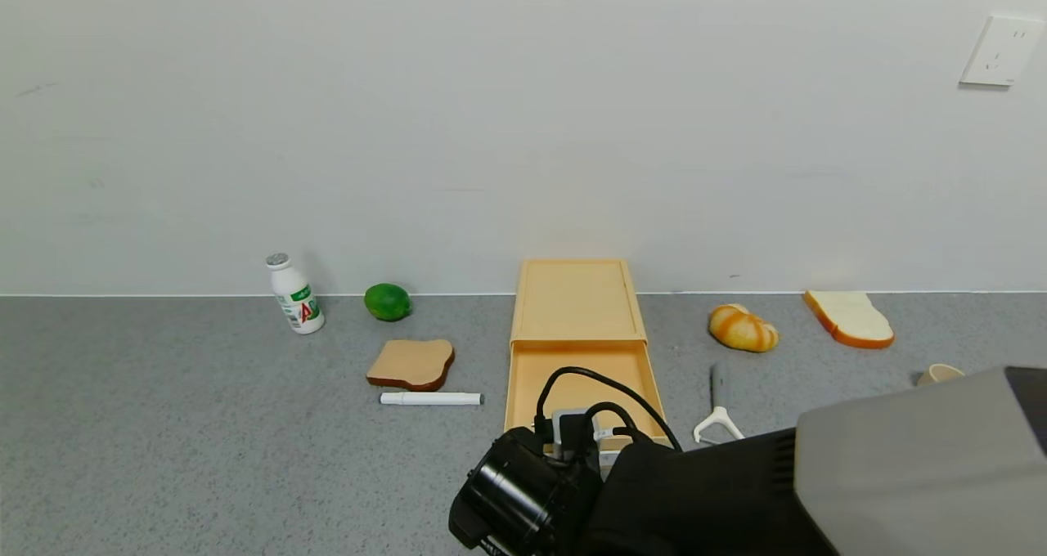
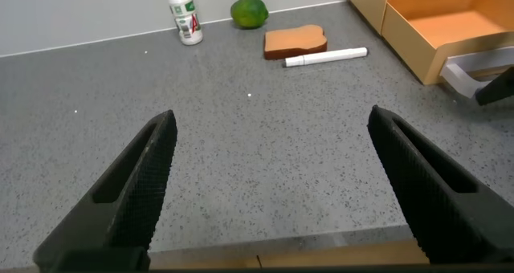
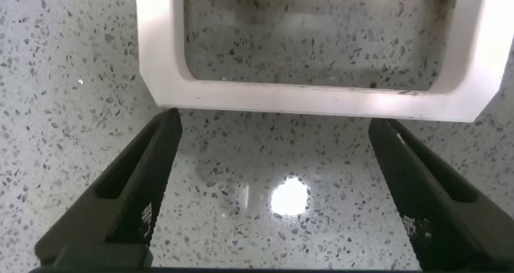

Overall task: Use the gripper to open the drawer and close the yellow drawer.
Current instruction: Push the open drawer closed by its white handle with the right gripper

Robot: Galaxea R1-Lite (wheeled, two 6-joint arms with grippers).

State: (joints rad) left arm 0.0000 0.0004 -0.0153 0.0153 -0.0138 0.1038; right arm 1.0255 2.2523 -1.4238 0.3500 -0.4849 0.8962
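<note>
Head view: yellow drawer (image 1: 582,380) pulled out of its casing (image 1: 577,301) at the table's back centre, against the white wall (image 1: 523,114); right arm's wrist covers the drawer's front edge. One each: bottle (image 1: 295,293), lime (image 1: 388,302), marker (image 1: 431,398), bun (image 1: 743,328), peeler (image 1: 717,413); two bread slices. Grey speckled table (image 1: 164,425). Left wrist view: left gripper (image 2: 273,181) jaws spread wide above bare table, drawer well off to one side. Right wrist view: right gripper (image 3: 277,189) jaws wide apart, fingertips touching the white loop handle (image 3: 313,48).
</note>
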